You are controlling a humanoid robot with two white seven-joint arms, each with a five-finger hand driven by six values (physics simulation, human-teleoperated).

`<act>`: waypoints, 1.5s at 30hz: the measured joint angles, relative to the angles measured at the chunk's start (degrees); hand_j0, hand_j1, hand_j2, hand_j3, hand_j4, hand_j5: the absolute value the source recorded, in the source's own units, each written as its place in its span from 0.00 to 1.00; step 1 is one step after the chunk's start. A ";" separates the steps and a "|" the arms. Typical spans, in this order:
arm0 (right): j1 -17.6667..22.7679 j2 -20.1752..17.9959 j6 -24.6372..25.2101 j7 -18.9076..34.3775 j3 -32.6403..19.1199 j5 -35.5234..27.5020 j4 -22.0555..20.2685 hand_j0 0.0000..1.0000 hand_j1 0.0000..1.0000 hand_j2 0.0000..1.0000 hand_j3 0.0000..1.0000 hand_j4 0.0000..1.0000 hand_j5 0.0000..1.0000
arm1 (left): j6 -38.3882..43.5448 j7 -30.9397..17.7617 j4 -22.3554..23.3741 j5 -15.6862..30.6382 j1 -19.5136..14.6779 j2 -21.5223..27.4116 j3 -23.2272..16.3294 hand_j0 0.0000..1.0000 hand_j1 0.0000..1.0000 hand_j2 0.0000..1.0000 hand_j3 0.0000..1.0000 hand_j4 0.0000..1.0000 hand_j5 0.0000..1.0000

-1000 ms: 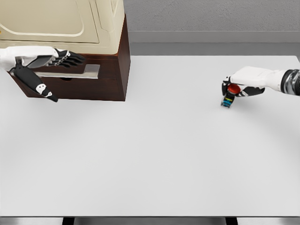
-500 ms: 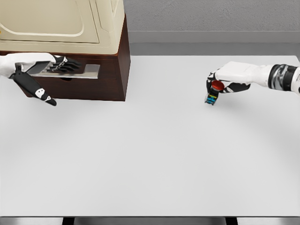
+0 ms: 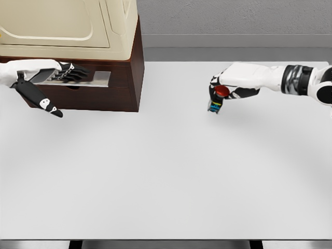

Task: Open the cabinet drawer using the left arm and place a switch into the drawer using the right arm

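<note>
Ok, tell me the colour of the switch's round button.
Red, atop the small switch; the head view shows it.

Broad, matte white rectangular tabletop [image 3: 171, 176] under even, soft light; behind its far edge, a grey textured wall [image 3: 233, 16] with a paler horizontal ledge [image 3: 233, 41].

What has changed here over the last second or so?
The right hand, gripping the red-capped switch, has carried it leftward across the table toward the cabinet. The left hand pulled slightly left, then stayed at the drawer, which remains partly open.
</note>
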 measured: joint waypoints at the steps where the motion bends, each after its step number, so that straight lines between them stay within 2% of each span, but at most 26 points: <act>1: -0.09 0.27 0.00 0.00 0.05 -0.02 -0.18 0.45 0.45 0.45 0.45 0.45 0.45 | -0.06 0.09 -0.02 0.24 0.36 0.05 0.25 1.00 1.00 1.00 1.00 1.00 1.00; 15: -3.43 4.74 0.55 0.01 1.98 -0.10 -1.54 0.45 0.45 0.45 0.45 0.45 0.45 | 0.00 0.05 -0.41 1.89 1.23 0.39 0.65 1.00 1.00 1.00 1.00 1.00 1.00; 23: -5.36 5.66 0.65 -0.01 3.02 -0.30 -3.00 0.45 0.45 0.45 0.45 0.45 0.45 | -0.01 0.14 -0.76 3.81 2.11 0.80 0.85 1.00 1.00 1.00 1.00 1.00 1.00; 33: -6.68 5.72 1.00 0.00 4.50 -3.21 -6.87 0.45 0.45 0.45 0.45 0.45 0.45 | 2.41 0.07 -2.74 7.92 2.11 2.52 0.66 1.00 1.00 1.00 1.00 1.00 1.00; 39: -7.47 5.74 2.79 0.00 4.98 -4.64 -9.36 0.45 0.45 0.45 0.45 0.45 0.45 | 3.99 -0.08 -4.46 10.70 2.28 4.33 0.79 1.00 1.00 1.00 1.00 1.00 1.00; 45: -8.79 6.25 4.28 0.00 5.79 -5.75 -9.98 0.45 0.45 0.45 0.45 0.45 0.45 | 5.25 -0.07 -5.64 12.44 2.28 5.52 0.76 1.00 1.00 1.00 1.00 1.00 1.00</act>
